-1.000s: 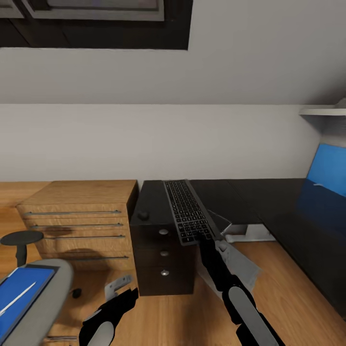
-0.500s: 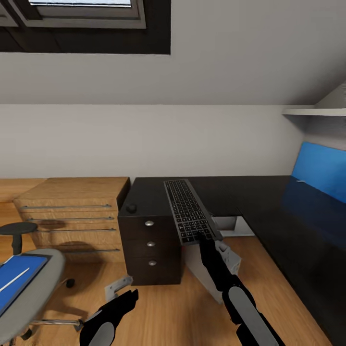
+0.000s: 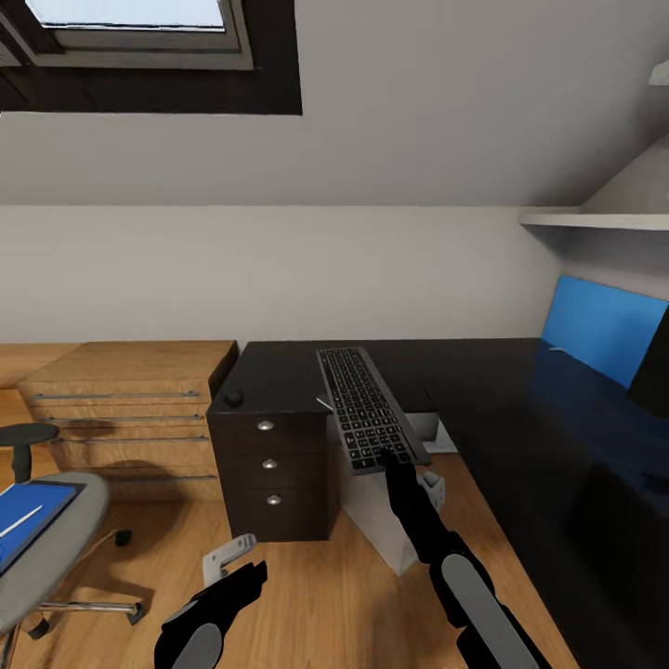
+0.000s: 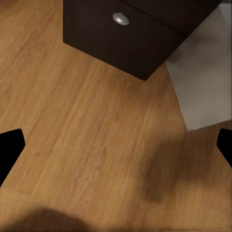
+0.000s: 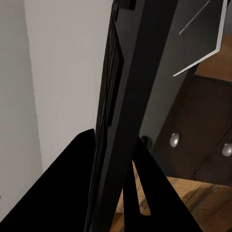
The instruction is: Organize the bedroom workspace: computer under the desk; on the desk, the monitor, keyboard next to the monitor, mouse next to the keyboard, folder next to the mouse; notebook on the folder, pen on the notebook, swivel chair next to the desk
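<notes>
— Above the right gripper [image 3: 388,462]: what is listed?

— One keyboard [image 3: 367,407], dark keys, silvery rim. The right gripper is clamped on its near short end; the board reaches away from it, held over the near edge of the counter [image 3: 483,390]. The right wrist view shows the keyboard [image 5: 112,121] edge-on between the two fingers [image 5: 67,188].

— Beyond the gripper?

— Black L-shaped counter with a drawer unit [image 3: 271,469], three round silver knobs. One small dark mouse [image 3: 233,398] sits on the counter's corner above the drawers, off to the left of the keyboard. A blue back panel [image 3: 595,327] stands far to the right, with the dark edge of a monitor [image 3: 650,372] just beside it. Light-grey computer [image 3: 381,520] on the floor just beyond the right arm, next to the drawer unit.

— Left gripper [image 3: 243,554]?

— Low over the wooden floor [image 4: 96,145], jaws apart, holding nothing.

— Further left of it?

— Grey swivel chair [image 3: 46,557], a blue folder [image 3: 23,520] on its seat, a white pen [image 3: 20,520] lying on the folder. Behind it, a light wooden chest [image 3: 130,409] with bar handles.
</notes>
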Robot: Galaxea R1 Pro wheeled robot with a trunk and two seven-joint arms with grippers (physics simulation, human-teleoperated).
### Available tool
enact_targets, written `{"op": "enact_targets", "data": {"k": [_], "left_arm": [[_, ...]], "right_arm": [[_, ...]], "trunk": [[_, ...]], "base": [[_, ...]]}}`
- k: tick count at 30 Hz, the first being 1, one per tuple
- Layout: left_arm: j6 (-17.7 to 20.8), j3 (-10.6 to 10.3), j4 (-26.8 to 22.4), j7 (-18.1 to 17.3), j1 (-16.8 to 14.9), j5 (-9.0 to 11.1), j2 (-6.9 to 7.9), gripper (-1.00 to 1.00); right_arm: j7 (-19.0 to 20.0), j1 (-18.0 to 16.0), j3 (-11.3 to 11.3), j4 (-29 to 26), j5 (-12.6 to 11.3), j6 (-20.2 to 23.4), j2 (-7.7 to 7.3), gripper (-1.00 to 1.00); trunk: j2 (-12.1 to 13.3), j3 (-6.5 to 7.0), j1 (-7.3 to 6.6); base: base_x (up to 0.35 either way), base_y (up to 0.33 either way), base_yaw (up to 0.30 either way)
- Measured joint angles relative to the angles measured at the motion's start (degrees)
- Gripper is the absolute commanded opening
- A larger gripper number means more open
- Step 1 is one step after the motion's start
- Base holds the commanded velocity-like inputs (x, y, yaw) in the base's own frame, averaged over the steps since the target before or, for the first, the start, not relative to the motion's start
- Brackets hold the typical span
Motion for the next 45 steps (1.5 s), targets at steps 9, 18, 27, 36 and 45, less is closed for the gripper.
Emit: {"op": "enact_targets", "data": {"k": [9,18,27,36,45], "left_arm": [[-0.13,-0.04,0.01,0.26,0.00,-0.12,-0.13,1.00],[-0.07,0.01,0.01,0.28,0.00,-0.08,-0.07,1.00],[-0.04,0.01,0.01,0.20,0.00,-0.06,-0.07,1.00],[-0.05,0.04,0.01,0.18,0.00,-0.06,-0.04,1.00],[-0.05,0.04,0.01,0.13,0.00,-0.06,-0.04,1.00]], "right_arm": [[-0.01,0.00,0.00,0.20,0.04,0.00,0.02,-1.00],[-0.10,0.00,-0.07,0.21,0.04,0.00,0.01,-1.00],[-0.05,0.00,-0.18,-0.01,-0.02,0.00,-0.43,-1.00],[-0.02,0.00,-0.24,-0.05,-0.22,0.00,-0.94,-1.00],[-0.13,0.01,-0.27,-0.04,-0.29,0.00,-0.96,-1.00]], "trunk": [[3.61,1.62,-1.99],[7.22,3.23,-3.96],[10.83,4.85,-5.92],[14.45,6.47,-7.88],[18.06,8.08,-9.86]], "base": [[-0.005,-0.001,0.000],[0.000,0.000,0.000],[-0.060,0.000,0.000],[-0.308,0.000,0.000],[-0.334,0.000,0.000]]}}
